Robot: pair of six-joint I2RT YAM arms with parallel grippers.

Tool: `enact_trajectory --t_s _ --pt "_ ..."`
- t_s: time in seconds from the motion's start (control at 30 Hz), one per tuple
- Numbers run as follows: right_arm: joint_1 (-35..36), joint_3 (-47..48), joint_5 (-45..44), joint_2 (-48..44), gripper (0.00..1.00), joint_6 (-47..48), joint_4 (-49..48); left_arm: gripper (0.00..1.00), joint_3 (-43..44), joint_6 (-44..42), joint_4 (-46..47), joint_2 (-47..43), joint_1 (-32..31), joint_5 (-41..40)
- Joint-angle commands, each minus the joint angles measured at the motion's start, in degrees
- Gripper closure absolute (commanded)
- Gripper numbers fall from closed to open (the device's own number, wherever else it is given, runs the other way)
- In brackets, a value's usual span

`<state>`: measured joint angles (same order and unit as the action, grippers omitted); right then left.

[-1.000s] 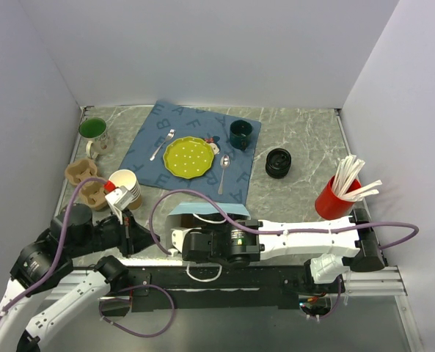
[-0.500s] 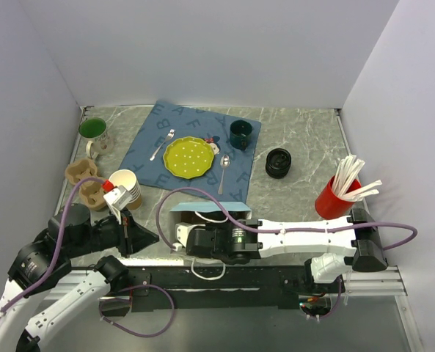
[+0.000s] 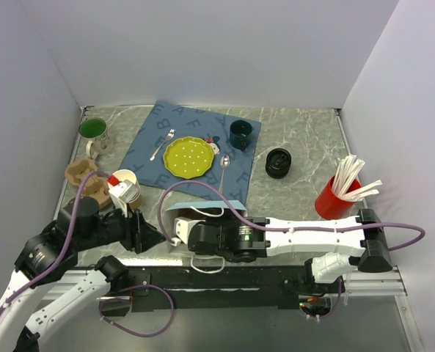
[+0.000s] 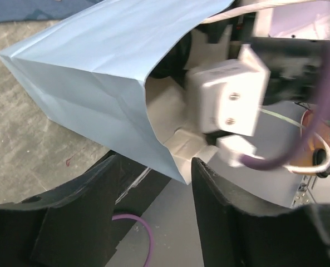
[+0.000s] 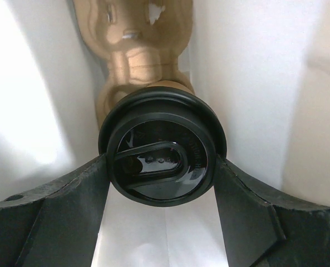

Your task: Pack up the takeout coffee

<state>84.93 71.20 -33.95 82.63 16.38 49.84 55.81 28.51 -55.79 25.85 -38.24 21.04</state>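
The takeout coffee [image 5: 162, 158] is being clasped round its glossy black lid by the right hand [image 5: 162, 168]. The left hand [image 4: 153, 181] is being held spread.

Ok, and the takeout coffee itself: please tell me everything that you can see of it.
The takeout coffee shows only in the right wrist view, with its lid facing the camera. The lid is round, glossy black plastic with a raised rim and an oval sip tab in the middle. Behind the rim a little brown paper cup wall shows; its base is hidden. It sits inside the bag, white walls all around. The right gripper is closed on the lid's rim from both sides.
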Motion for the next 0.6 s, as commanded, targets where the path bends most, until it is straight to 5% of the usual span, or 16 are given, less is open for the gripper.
enact_trajectory --t_s 0.0,0.37,0.47,0.5,0.57 --pt "-0.2 0.4 -0.1 -3.5 0.68 -1.4 -2.7 0.38 1.2 1.5 2.2 1.7 -0.2 -1.5" --pt "0.8 -1.6 0.7 -5.5 0.69 -2.5 -3.9 0.41 0.8 0.8 9.0 9.0 -0.2 -7.2" --pt "0.9 -1.8 0.8 -6.0 0.69 -2.1 -4.7 0.63 0.9 0.3 9.7 10.5 -0.2 -5.8" --pt "0.9 -1.8 0.6 -6.3 0.69 -1.8 -4.8 0.8 0.8 0.0 9.6 10.3 -0.2 -5.3" --pt "0.9 -2.3 0.3 -6.9 0.69 -0.8 -5.6 0.88 -0.1 -1.3 10.2 8.7 -0.2 -3.8"
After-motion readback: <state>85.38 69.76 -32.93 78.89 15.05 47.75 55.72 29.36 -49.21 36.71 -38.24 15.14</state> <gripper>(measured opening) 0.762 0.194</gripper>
